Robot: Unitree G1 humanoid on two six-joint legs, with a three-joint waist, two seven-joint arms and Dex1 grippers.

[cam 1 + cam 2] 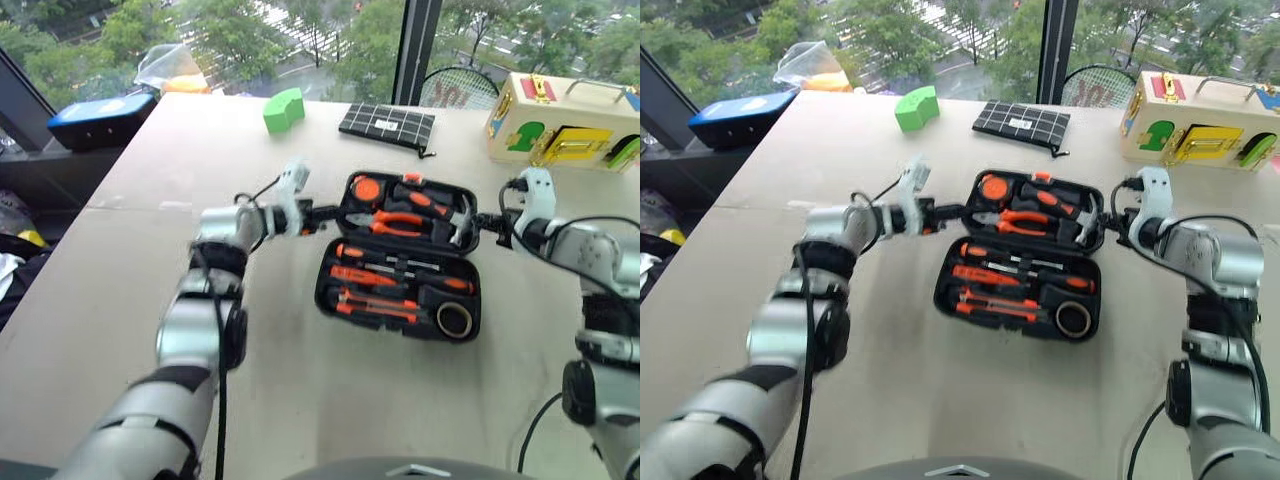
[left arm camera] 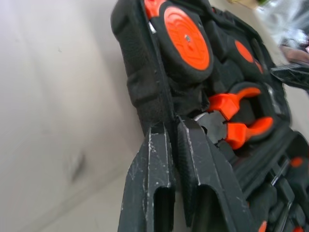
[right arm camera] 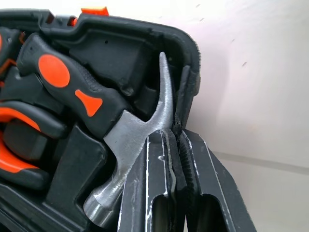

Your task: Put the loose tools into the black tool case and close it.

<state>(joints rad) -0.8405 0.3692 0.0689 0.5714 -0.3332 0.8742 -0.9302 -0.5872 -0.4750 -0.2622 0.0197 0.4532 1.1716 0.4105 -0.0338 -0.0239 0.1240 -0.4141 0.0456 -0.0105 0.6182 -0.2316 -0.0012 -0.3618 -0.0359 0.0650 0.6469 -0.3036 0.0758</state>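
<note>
While both of my arms reach in from either side, the black tool case (image 1: 400, 256) lies open in the middle of the pale table (image 1: 130, 270), its lid half lying nearly flat on the far side. My left gripper (image 1: 322, 216) is clamped narrow on the lid's left rim, and my right gripper (image 1: 484, 224) is pinched shut on the lid's right rim, so the case sits directly between my two hands.

From the head views I see the near half holding two black-and-orange screwdrivers (image 1: 385, 278), an orange-and-black utility knife (image 1: 378, 309) and a small black tape roll (image 1: 455, 320) in its corner. Orange-handled pliers (image 1: 397, 223) and a hammer (image 1: 437, 207) rest in the lid half, with a round orange tape measure (image 1: 366, 188) at its far left corner.

My left wrist view adds texture: the case shell is matte, moulded plastic with a rounded edge, and my scuffed black fingers (image 2: 149, 193) close on it just beside the ridged orange disc of the tape measure. My right wrist view shows the hammer's brushed steel claw lying against the rim right where my fingers (image 3: 154, 188) grip, its rubbery black handle inset with orange ovals.

Farther back lie a flat grid-patterned pouch (image 1: 387, 125), a green block (image 1: 283, 109) and a wooden latch box (image 1: 565, 120).
</note>
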